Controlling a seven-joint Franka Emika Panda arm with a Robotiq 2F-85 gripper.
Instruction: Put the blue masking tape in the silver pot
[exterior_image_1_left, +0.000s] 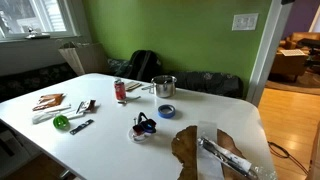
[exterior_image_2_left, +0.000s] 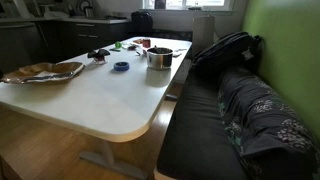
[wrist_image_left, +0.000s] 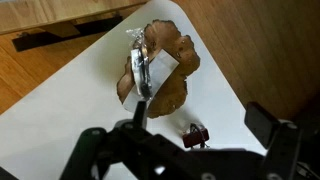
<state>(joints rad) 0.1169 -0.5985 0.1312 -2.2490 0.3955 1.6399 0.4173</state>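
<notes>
Though small, blue tape (exterior_image_1_left: 166, 111) near pot (exterior_image_1_left: 164, 86)

Blue masking tape (exterior_image_1_left: 166, 110) lying flat, out of and just beside silver pot (exterior_image_1_left: 164, 86), pot upright

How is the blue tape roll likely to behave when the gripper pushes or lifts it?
The blue tape roll lies flat on the white table, so it probably will not roll when pushed. As a small hollow ring, it seems light and fairly stiff.

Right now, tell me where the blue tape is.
In both exterior views the blue tape lies on the white table, close beside the silver pot but outside it; the wrist view does not show it.
</notes>
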